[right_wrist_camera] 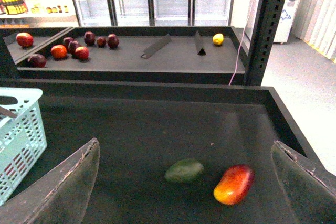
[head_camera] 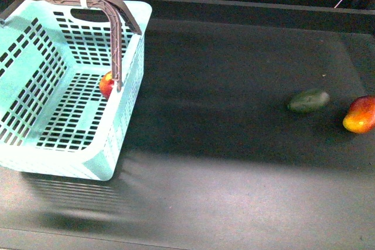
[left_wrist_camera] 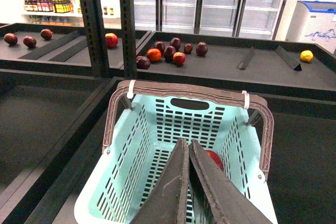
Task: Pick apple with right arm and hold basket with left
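The pale mint-blue basket (head_camera: 70,168) stands at the left of the black surface, its brownish-mauve handles (head_camera: 117,45) swung up. The red apple (head_camera: 106,85) lies inside it against the right wall, partly behind a handle. In the left wrist view the apple (left_wrist_camera: 214,158) shows just past my left gripper (left_wrist_camera: 188,142), which is shut but empty, short of the basket (left_wrist_camera: 152,129). My right gripper (right_wrist_camera: 185,144) is open and empty, well right of the basket (right_wrist_camera: 21,135). Neither arm shows in the front view.
A dark green avocado (head_camera: 307,100) and an oblong red-and-yellow fruit (head_camera: 360,114) lie at the right, below the right gripper's open jaws: avocado (right_wrist_camera: 184,171), oblong fruit (right_wrist_camera: 234,184). Behind the raised rim (right_wrist_camera: 157,90) are several fruits (left_wrist_camera: 168,53) and steel posts (right_wrist_camera: 268,24).
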You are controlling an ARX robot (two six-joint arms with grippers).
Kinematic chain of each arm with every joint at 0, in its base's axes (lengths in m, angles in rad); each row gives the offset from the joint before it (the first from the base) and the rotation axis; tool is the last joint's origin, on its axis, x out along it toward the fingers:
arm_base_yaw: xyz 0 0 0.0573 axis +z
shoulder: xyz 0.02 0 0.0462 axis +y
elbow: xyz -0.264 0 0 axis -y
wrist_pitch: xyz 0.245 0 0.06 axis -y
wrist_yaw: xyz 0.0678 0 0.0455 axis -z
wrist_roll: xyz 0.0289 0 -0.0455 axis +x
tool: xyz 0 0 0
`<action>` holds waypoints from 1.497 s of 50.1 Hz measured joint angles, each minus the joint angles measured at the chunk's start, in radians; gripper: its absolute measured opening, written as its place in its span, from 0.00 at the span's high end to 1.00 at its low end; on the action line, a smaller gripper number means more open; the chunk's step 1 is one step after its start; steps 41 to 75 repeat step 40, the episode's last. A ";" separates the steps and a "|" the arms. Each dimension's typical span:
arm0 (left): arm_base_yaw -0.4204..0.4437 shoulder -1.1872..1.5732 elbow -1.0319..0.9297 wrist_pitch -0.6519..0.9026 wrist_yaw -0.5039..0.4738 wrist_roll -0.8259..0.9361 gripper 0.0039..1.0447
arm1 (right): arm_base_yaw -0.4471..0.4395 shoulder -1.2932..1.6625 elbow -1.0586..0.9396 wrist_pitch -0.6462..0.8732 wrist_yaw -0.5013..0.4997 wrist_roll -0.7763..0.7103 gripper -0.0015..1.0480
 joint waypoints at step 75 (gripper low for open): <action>0.000 0.000 0.000 0.000 0.000 0.002 0.06 | 0.000 0.000 0.000 0.000 0.000 0.000 0.08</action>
